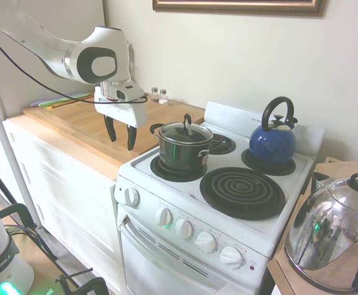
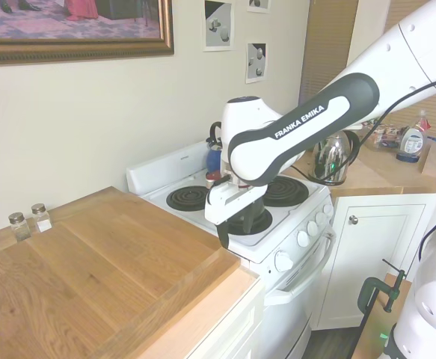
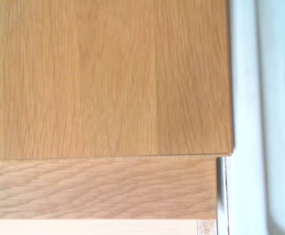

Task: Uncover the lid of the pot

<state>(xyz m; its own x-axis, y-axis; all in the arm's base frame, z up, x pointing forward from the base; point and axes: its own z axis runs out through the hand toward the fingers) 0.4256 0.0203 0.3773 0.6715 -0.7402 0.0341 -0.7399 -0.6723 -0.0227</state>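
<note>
The pot (image 1: 180, 153), a small dark saucepan with a shiny rim, stands on the stove's front-left burner. The glass lid (image 1: 185, 133) with its dark loop knob sits on it. My gripper (image 1: 121, 136) hangs open over the wooden counter (image 1: 80, 123), left of the pot and about level with it, its fingers pointing down with nothing between them. In the second exterior view my arm (image 2: 292, 127) hides most of the pot. The wrist view shows only the counter's wood (image 3: 108, 78), the stove's white edge (image 3: 259, 122) and a dark round edge at the far right.
A blue kettle (image 1: 273, 140) sits on the back-right burner. The front-right coil (image 1: 242, 192) is bare. A shiny steel kettle (image 1: 329, 236) stands on the counter right of the stove. Two small shakers (image 1: 159, 94) stand by the wall.
</note>
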